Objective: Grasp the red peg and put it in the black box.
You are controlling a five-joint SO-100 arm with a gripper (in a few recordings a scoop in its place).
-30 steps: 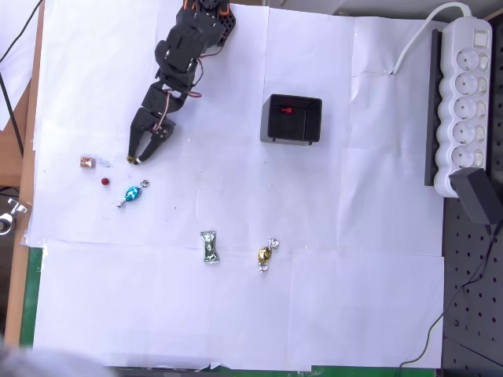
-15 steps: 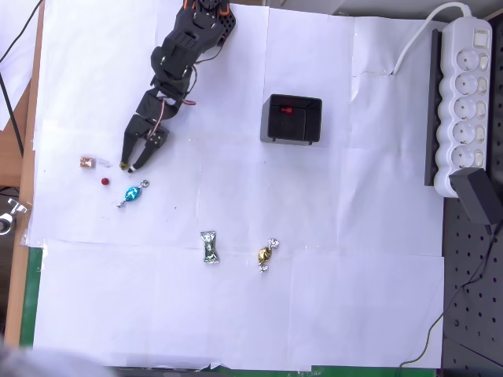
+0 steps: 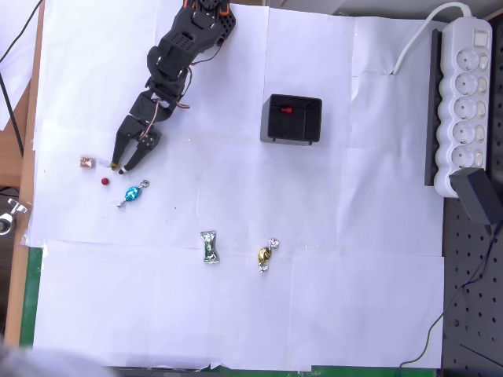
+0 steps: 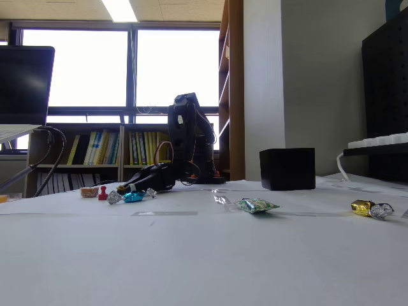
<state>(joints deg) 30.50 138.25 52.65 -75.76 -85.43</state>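
Observation:
The red peg (image 3: 104, 181) is a tiny dark-red dot on the white paper at the left; in the fixed view the red peg (image 4: 102, 193) stands upright. My black gripper (image 3: 119, 167) hangs just above and right of it, fingers slightly open with nothing between them, tips apart from the peg. In the fixed view the gripper (image 4: 121, 189) sits low over the table, right of the peg. The black box (image 3: 271, 119) stands well to the right, with a small red thing in its hollow; the fixed view shows the black box (image 4: 287, 169) as a dark cube.
A pinkish-brown square piece (image 3: 86, 162) lies left of the gripper tips. A blue candy (image 3: 132, 193) lies right of the peg. A green candy (image 3: 209, 247) and a gold candy (image 3: 266, 255) lie nearer the front. A white power strip (image 3: 464, 94) lines the right edge.
The gripper has moved left and slightly toward the front, closing in on the red peg. The peg, the candies and the box have stayed put.

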